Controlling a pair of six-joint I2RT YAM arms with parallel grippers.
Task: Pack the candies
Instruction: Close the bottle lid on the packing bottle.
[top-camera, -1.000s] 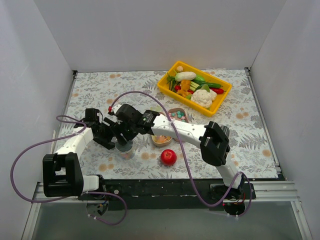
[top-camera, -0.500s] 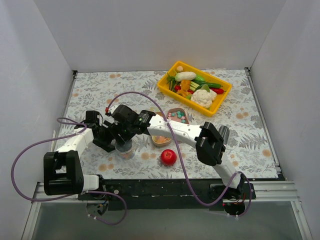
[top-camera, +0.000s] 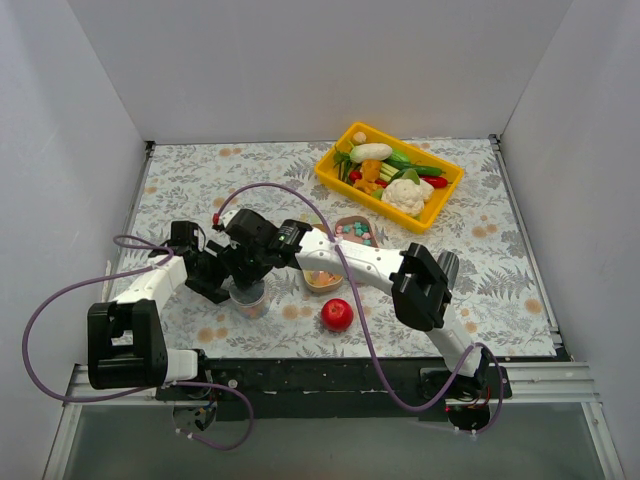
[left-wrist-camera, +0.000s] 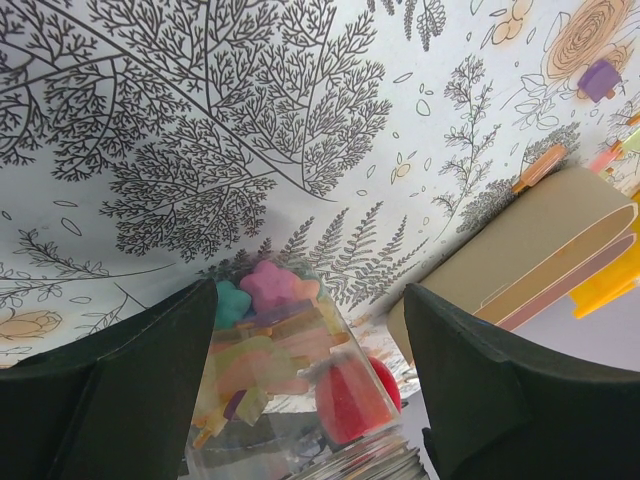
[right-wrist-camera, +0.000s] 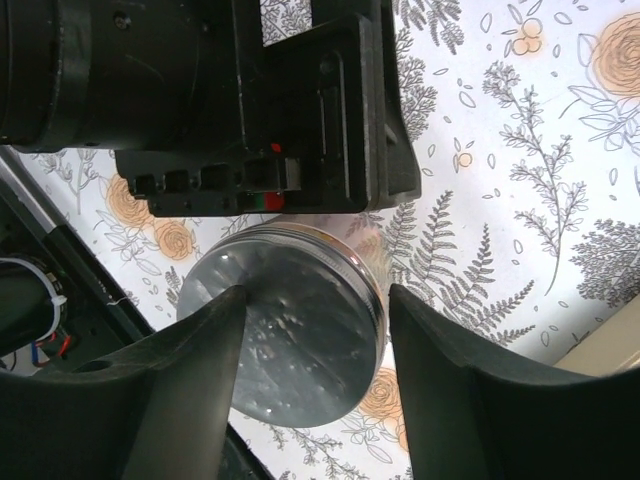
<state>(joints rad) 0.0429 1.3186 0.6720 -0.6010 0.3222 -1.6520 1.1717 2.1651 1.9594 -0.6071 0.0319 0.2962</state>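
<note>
A clear jar packed with candies in pink, teal, yellow and orange stands at the near left of the table. My left gripper is shut on the jar's body from the left side. A silver lid sits on the jar's mouth. My right gripper hangs over it, open, with its jaws straddling the lid; a thin gap shows at the right finger. More candies lie in a beige bowl and a brownish dish. Loose candies lie on the cloth.
A glossy red ball rests right of the jar, near the table's front edge. A yellow tray of toy vegetables stands at the back right. The left arm's purple cable loops past the left edge; the right arm's arches over its own gripper.
My right gripper's jaws have narrowed round the lid, and its arm has edged slightly left. The left gripper and the jar have stayed put.
</note>
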